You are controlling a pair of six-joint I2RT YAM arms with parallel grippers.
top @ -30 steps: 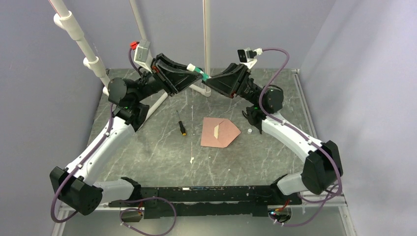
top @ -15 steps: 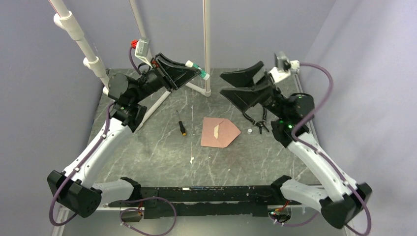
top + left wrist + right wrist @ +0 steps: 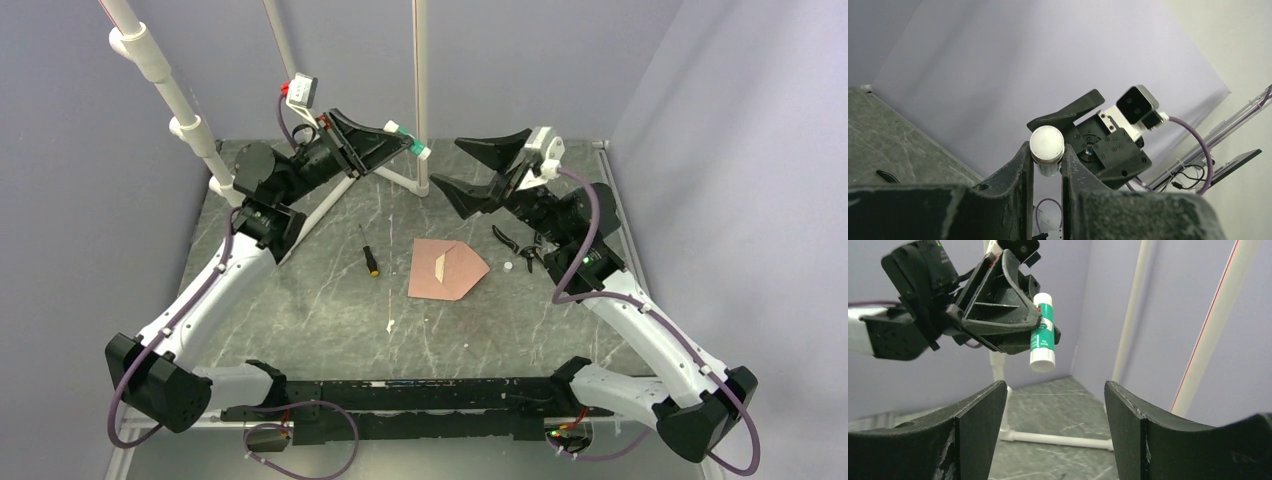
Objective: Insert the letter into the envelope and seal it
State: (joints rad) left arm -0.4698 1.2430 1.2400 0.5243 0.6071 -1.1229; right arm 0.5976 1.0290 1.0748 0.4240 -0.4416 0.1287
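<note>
One green-labelled glue stick [image 3: 1042, 332], lettering illegible, in left tool [image 3: 1047, 165].

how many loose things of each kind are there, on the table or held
envelope: 1
pale strip on the envelope: 1
screwdriver: 1
glue stick: 1
black tool: 1
small white cap: 1
small white scrap: 1
total: 7

Mid-frame on your grey marbled desk [image 3: 300, 300] lies the envelope [image 3: 447, 270]; a screwdriver [image 3: 368, 252] sits left of it, a white scrap [image 3: 391, 325] lower left, and possibly pliers [image 3: 515, 243] to the right.
</note>
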